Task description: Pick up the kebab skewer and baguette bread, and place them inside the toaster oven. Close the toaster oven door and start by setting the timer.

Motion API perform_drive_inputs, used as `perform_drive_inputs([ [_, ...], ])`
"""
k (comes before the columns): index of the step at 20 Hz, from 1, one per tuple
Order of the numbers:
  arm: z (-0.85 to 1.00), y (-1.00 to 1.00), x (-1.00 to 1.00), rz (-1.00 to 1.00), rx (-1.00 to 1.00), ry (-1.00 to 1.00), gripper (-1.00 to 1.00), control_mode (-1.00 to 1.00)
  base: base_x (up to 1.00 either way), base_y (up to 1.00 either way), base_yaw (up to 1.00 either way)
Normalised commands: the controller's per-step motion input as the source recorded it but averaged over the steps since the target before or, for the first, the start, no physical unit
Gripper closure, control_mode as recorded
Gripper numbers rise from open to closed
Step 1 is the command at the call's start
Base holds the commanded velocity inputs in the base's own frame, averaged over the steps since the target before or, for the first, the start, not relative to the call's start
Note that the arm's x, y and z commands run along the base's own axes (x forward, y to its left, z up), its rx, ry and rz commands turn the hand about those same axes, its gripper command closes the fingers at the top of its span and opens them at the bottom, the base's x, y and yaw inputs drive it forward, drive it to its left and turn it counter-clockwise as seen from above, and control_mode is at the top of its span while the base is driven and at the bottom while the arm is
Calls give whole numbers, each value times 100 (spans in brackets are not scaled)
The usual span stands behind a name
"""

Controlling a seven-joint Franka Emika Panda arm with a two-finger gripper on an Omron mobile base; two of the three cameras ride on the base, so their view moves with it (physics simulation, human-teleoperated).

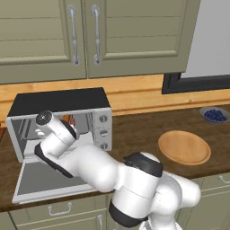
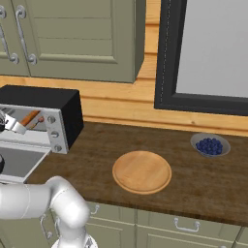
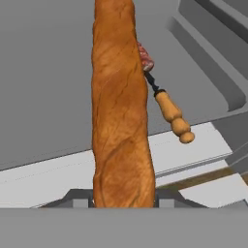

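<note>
In the left base view the toaster oven point(image 1: 60, 122) stood at the left of the dark wooden counter point(image 1: 139, 132), its back towards the wall. The toaster oven door point(image 1: 49, 177) lay folded down flat towards the counter's front edge. The arm reached into the open cavity. A round wooden board point(image 1: 184, 147) lay to the right, well apart, and a bowl of blueberries point(image 1: 214, 115) sat near the wall.

In the right base view green wall cabinets point(image 2: 68, 38) hung above the oven, and a dark-framed window point(image 2: 208, 53) stood to the right. Bare counter lay between oven and board.

In the hand view the gripper point(image 3: 124, 197) was clamped on the baguette bread point(image 3: 120, 106), which ran lengthwise away over the grey oven floor. The kebab skewer point(image 3: 162, 99) lay just beside the loaf, partly behind it, its wooden handle pointing outward.
</note>
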Motion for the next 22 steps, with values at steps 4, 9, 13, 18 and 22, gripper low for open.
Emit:
perform_drive_inputs([
  [4,0,0,35,0,0,0,100,-100,0,0,0],
  [9,0,0,22,0,0,0,100,-100,0,0,0],
  [13,0,0,23,0,0,0,100,-100,0,0,0],
  [18,0,0,3,0,0,0,100,-100,0,0,0],
  [22,0,0,0,0,0,0,-100,-100,0,0,0],
])
